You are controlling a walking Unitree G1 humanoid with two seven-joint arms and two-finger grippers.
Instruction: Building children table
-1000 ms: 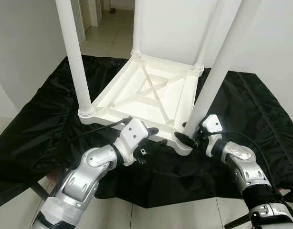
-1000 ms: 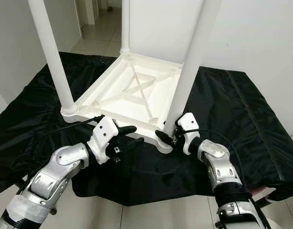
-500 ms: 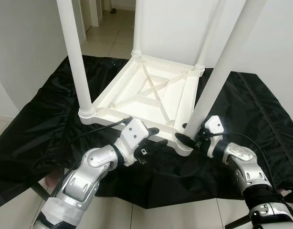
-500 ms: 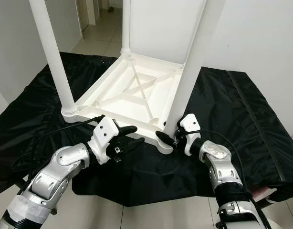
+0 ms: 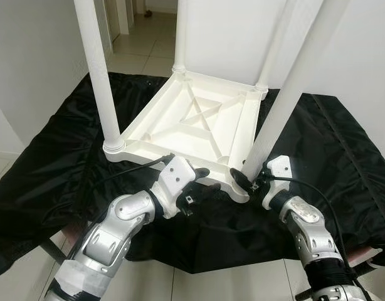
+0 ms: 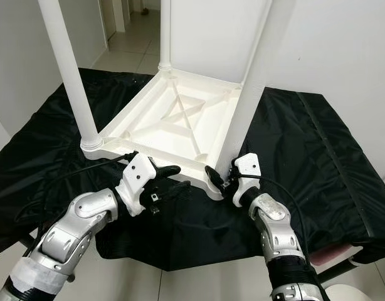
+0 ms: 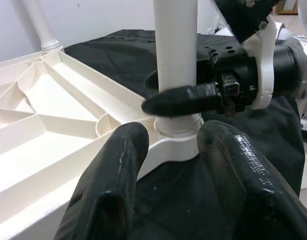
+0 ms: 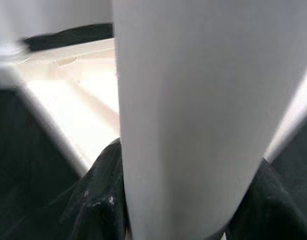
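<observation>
Silver jointed arms, white wrist housings, glossy black fingers (image 7: 113, 190), thin black cables along the forearms.

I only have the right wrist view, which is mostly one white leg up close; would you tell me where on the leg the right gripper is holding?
Observer: The right gripper clasps the leg at its foot, just above the corner socket of the upturned table.
Operator: Thank you. Where is the left gripper?
Observer: The left gripper is open, beside the table's near edge, close to that same corner and pointing at it.
Operator: Are the other legs in?
Observer: Three more legs stand in the other corners, one of them at the near left corner.
</observation>
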